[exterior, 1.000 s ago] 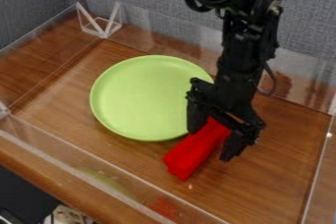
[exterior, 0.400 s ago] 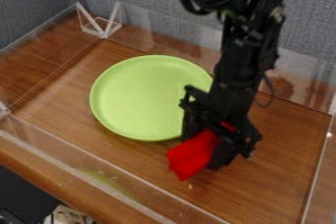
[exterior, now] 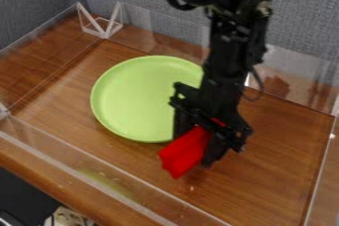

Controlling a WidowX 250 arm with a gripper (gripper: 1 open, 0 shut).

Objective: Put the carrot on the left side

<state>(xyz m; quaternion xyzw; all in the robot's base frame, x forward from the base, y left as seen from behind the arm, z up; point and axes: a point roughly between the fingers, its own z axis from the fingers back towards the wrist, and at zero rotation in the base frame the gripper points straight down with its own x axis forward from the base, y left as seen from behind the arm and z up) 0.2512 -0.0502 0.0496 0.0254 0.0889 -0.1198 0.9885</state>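
Camera view: clear walls (exterior: 47, 175) edge the wooden table (exterior: 284, 161), with bare wood lower right. Gripper (exterior: 205, 139) fingers are clamped on the carrot (exterior: 185, 154), just right of the green plate (exterior: 139, 96).

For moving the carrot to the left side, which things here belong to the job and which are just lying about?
Part of the job:
- carrot, the red block
- gripper, fingers shut on it

Just lying about:
- green plate
- white wire stand in the far corner
- wooden table

No readable text, label, brand or number appears anywhere, though resolution is low.
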